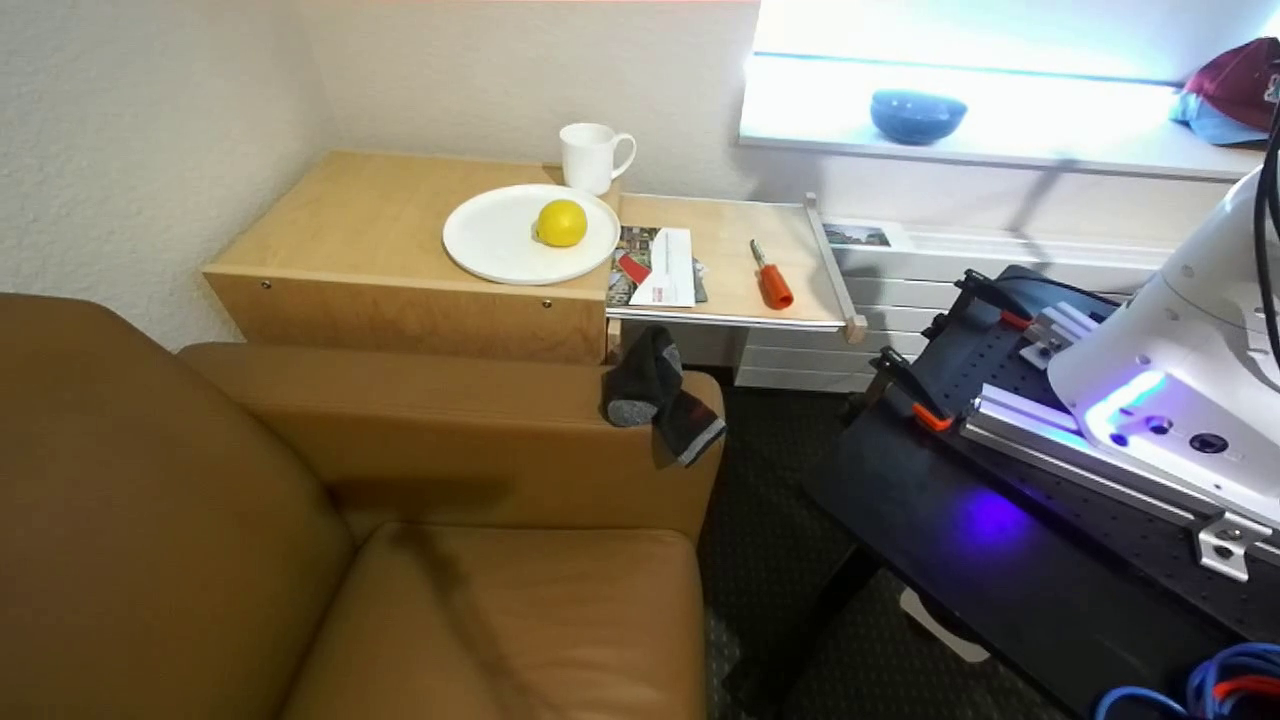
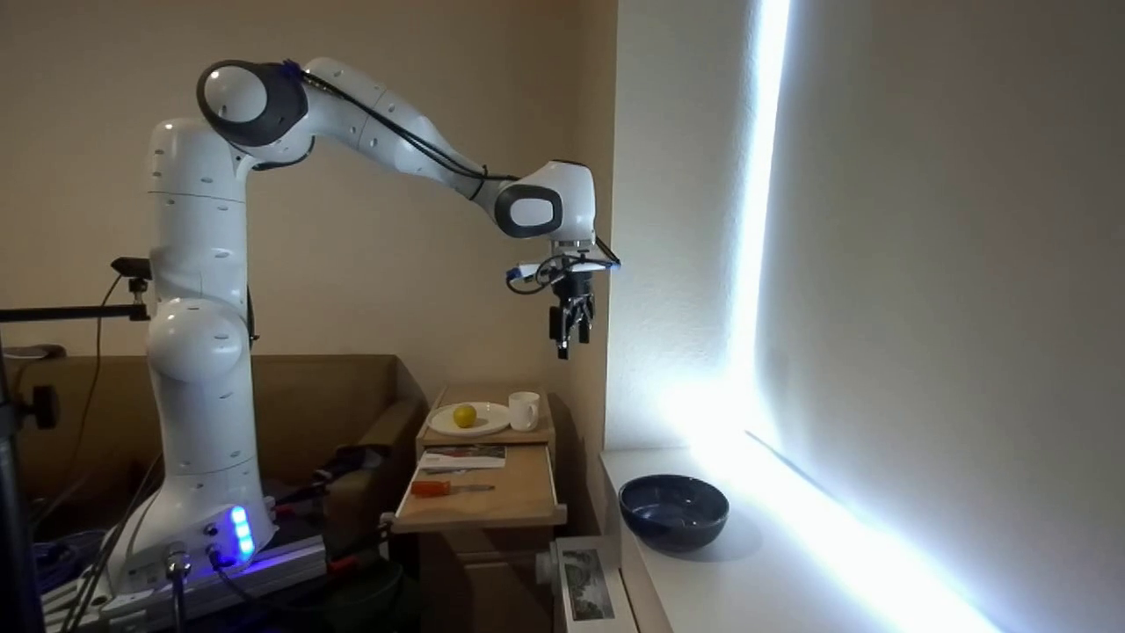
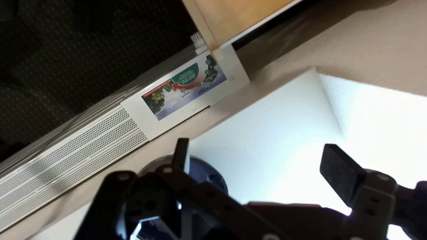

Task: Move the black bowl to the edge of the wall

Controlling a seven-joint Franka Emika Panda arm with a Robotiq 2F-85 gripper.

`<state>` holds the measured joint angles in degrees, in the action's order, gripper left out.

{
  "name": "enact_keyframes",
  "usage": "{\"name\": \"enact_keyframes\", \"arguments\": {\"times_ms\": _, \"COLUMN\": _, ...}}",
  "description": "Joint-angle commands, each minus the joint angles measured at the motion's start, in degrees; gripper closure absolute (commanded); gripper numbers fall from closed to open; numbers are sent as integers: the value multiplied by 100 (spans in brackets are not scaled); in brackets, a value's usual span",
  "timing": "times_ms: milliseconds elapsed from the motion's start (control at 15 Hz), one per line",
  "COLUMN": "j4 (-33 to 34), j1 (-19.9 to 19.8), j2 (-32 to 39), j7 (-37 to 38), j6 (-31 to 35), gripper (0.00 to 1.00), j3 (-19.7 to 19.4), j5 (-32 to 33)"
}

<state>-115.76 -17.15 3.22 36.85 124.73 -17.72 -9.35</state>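
Note:
The black bowl (image 1: 918,117) stands upright on the white window sill. It also shows in an exterior view (image 2: 673,517), near the sill's front edge. In the wrist view the bowl (image 3: 208,173) is partly hidden behind one finger. My gripper (image 2: 571,338) hangs pointing down, well above the sill and apart from the bowl. In the wrist view the gripper (image 3: 257,150) is open, with nothing between its fingertips. The off-white wall (image 2: 672,220) rises at the far end of the sill; it also shows in an exterior view (image 1: 480,70).
A wooden cabinet with a pulled-out drawer (image 2: 518,505) holds a screwdriver (image 1: 772,280) and leaflets. A white plate (image 1: 490,240) with a yellow fruit and a white mug (image 1: 588,158) stand on top. A radiator (image 3: 100,143) runs below the sill. A cap (image 1: 1235,90) lies on the sill.

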Motion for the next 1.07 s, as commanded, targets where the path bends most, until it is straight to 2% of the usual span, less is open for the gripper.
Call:
{"name": "enact_keyframes", "arguments": {"times_ms": 0, "j4": 613, "j1": -139, "j2": 1141, "j7": 727, "j6": 623, "gripper": 0, "j3": -204, "j5": 58}}
{"name": "enact_keyframes", "arguments": {"times_ms": 267, "j4": 876, "j1": -14, "j2": 1828, "j7": 1956, "j6": 824, "gripper": 0, "j3": -589, "j5": 405}}
{"name": "enact_keyframes", "arguments": {"times_ms": 467, "j4": 1098, "j1": 11, "j2": 2078, "j7": 2817, "j6": 461, "gripper": 0, "j3": -764, "j5": 608}}
{"name": "enact_keyframes", "arguments": {"times_ms": 533, "j4": 933, "j1": -79, "j2": 2004, "j7": 2435, "j6": 730, "gripper": 0, "j3": -615, "j5": 544}}
{"name": "enact_keyframes", "arguments": {"times_ms": 867, "j4": 1049, "j1": -89, "j2": 2068, "j7": 2747, "j6": 604, "gripper": 0, "j3": -655, "j5": 575}}
{"name": "enact_keyframes", "arguments": {"times_ms": 1000, "j4": 1218, "j1": -3, "j2": 2340, "j7": 3124, "j6": 508, "gripper": 0, "j3": -706, "j5": 668}}
